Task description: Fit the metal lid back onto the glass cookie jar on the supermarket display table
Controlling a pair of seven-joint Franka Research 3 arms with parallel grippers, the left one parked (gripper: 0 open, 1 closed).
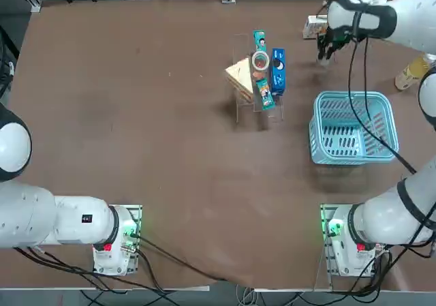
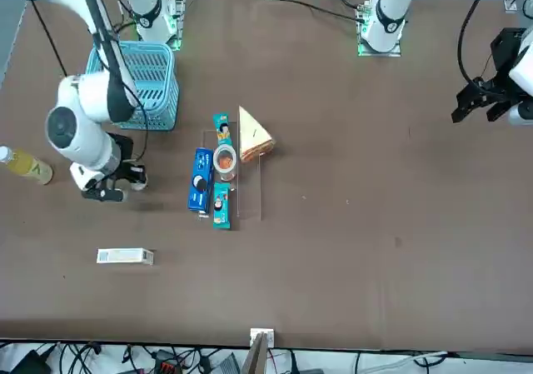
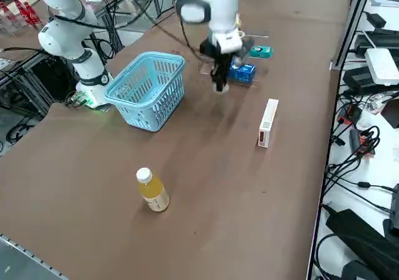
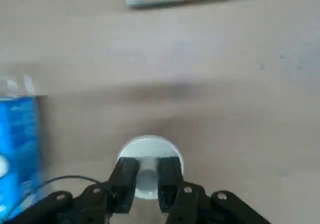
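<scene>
My right tool was over the right part of the wide dark brown surface, toward its far edge; its two fingers were closed on the knob of the round white lid, one finger at each side, with the lid's disc spread out beneath their tips.

The small clear glass cookie jar, brownish-orange inside, was well apart from the lid, to the left of my tool and nearer the middle of the far edge; its round rim was uncovered; it was on a clear plastic stand, in a row between two small teal snack packs, one on the far-edge side of it and the other on the near-edge side; an upright blue snack box was just beside it toward the right edge, and a wedge-shaped packed sandwich was beside it toward the left edge.

The light-blue plastic basket, with slotted walls, was nearer the near edge than my tool was; the bottle of yellow liquid with a white cap stood upright toward the right edge; a small white oblong box was between my tool and the far edge.
</scene>
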